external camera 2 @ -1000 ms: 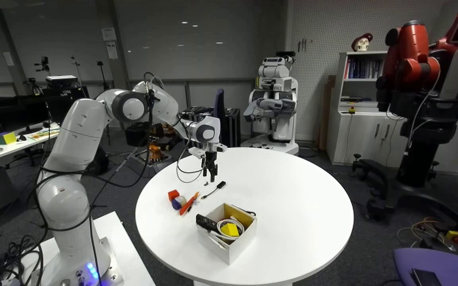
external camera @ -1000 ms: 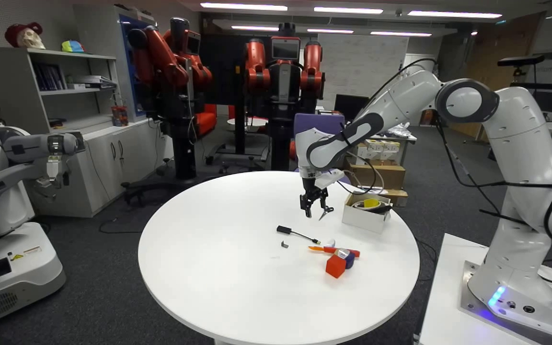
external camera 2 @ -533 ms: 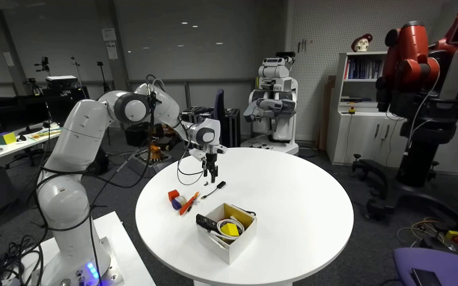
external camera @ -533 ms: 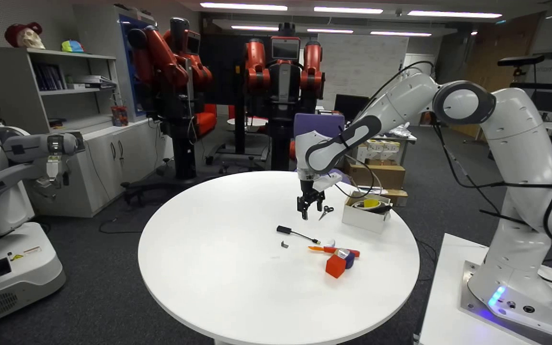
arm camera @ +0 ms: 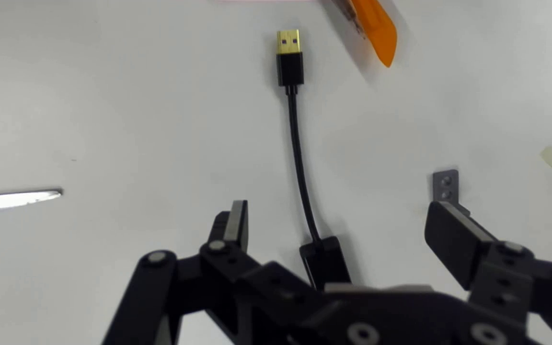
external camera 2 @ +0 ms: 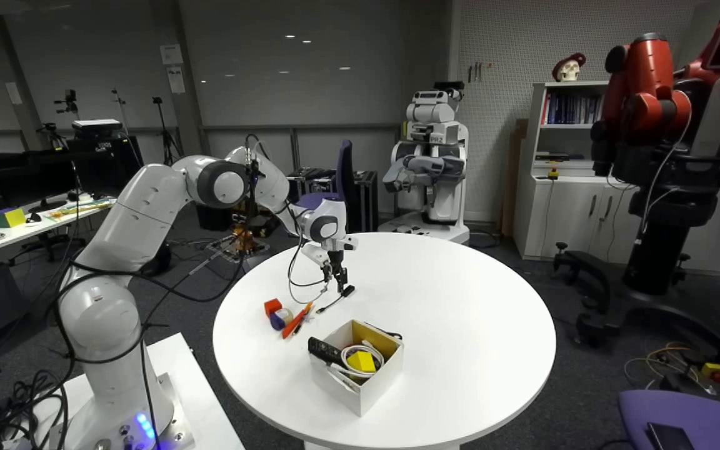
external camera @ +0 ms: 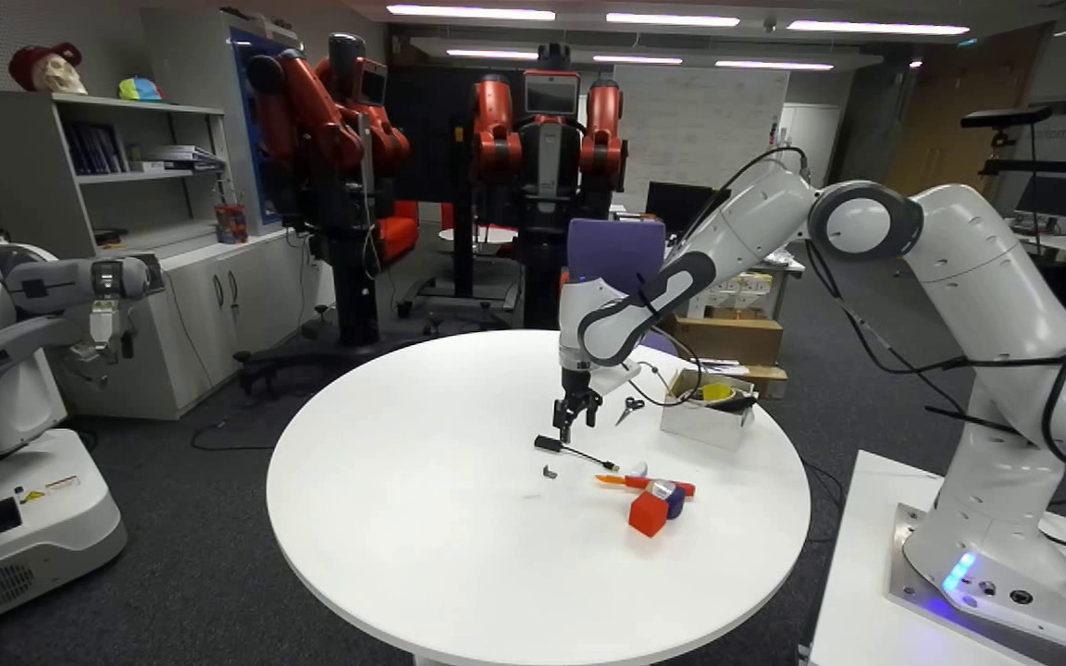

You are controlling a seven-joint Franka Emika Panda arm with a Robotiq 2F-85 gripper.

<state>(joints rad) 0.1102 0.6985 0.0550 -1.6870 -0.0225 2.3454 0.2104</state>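
In an exterior view, we see the gripper (external camera: 577,429) just above the black adapter (external camera: 548,444), which lies on the round table (external camera: 403,527). In an exterior view, we find the white box (external camera 2: 383,382) apart from the adapter. In the wrist view, we see jaws spread wide, fingers (arm camera: 455,244) flanking the adapter without contact, gripping nothing.

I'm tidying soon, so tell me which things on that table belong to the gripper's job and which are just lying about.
Apparently the job's:
black USB adapter, nearest the open gripper

Apparently lying about:
scissors
small grey bracket
red block
blue roundish item
red-and-orange item
filled white box
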